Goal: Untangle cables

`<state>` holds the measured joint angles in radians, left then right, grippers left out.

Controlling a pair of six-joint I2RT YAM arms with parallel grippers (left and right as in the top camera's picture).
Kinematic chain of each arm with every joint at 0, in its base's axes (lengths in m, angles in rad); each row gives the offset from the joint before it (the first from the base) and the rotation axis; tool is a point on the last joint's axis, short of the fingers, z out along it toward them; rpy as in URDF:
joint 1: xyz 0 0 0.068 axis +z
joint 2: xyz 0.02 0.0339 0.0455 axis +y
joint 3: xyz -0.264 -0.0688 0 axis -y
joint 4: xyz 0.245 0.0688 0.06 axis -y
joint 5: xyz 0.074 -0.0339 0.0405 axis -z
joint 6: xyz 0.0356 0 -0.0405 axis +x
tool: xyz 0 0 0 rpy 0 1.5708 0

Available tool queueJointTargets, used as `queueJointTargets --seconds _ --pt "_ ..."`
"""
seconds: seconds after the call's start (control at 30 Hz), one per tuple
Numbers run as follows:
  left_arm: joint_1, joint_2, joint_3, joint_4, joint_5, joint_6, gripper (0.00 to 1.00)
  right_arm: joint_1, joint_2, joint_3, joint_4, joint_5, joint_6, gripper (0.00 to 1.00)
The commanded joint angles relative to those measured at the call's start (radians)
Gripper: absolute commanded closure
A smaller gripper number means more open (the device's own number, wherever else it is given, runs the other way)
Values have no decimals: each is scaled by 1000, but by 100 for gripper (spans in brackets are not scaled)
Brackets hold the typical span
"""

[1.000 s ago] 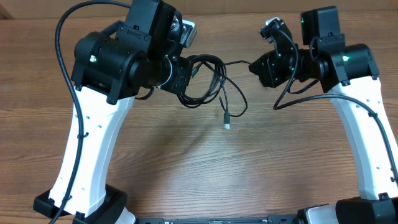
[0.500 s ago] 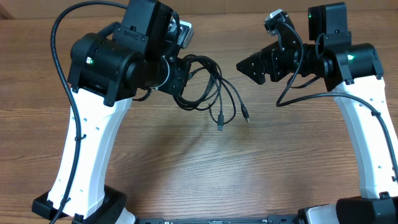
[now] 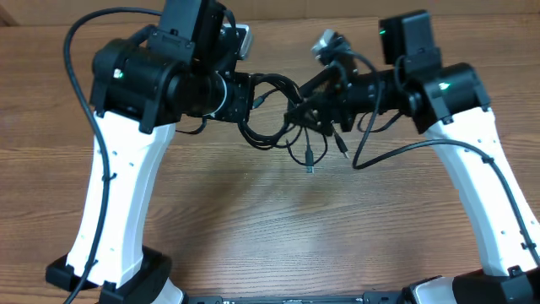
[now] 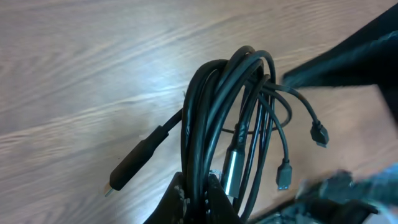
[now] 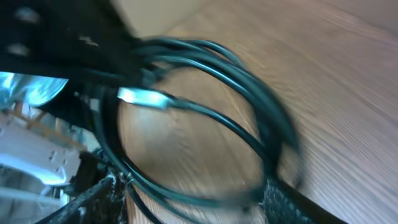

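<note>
Nearest me, over the brown wooden table (image 3: 253,241), the small metal-tipped plugs (image 3: 310,163) hang loose. The bundle of thin black cables (image 3: 274,118) stays pinched in my left gripper (image 4: 197,196). My right gripper (image 3: 314,103), well apart a second ago, now reaches the loops with its fingers (image 5: 283,199) spread, so I think a new pull can begin.

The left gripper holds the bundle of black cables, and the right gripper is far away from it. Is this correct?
No. The left gripper holds the black cables, but the right gripper is right at the bundle, not far away; the overhead view shows it.
</note>
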<state>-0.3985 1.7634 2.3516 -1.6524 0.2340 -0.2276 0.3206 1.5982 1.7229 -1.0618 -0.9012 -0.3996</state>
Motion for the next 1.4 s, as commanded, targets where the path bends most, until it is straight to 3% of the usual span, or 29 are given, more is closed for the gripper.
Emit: queueJointTargets --seconds 0.0,0.13,0.23,0.27,0.3,0.33,0.4,0.6,0.8,1.07,1.17,1.23,1.27,1.37 --pt "-2 19 25 10 115 -21 96 24 7 19 24 4 -25 28" --pt "-2 19 25 -3 133 -20 96 25 7 19 55 9 -25 36" --pt "-2 19 25 -5 168 -15 96 25 7 19 66 10 -25 56" --pt "-2 19 25 -5 203 -2 96 25 7 19 66 10 -25 57" --pt "-2 19 25 -6 225 6 96 25 7 19 66 15 -24 47" --pt "-2 19 25 -9 235 6 96 25 7 19 66 36 -22 25" --pt "-2 19 25 -25 196 6 96 25 7 19 66 87 -21 13" --pt "-2 21 20 -37 125 3 96 25 7 20 103 166 -78 10" --pt "-23 21 20 -37 125 14 96 25 7 20 167 393 -100 10" --pt "-78 21 21 -30 132 10 96 26 7 20 158 306 -107 32" --pt "-81 21 21 -21 132 10 96 27 7 20 141 244 -107 48" --pt "-80 21 21 -17 133 10 96 27 7 20 129 227 -106 76" --pt "-80 21 21 -10 133 10 96 27 7 19 119 214 -106 81" --pt "-80 21 21 10 133 10 96 27 7 19 98 193 -107 84"
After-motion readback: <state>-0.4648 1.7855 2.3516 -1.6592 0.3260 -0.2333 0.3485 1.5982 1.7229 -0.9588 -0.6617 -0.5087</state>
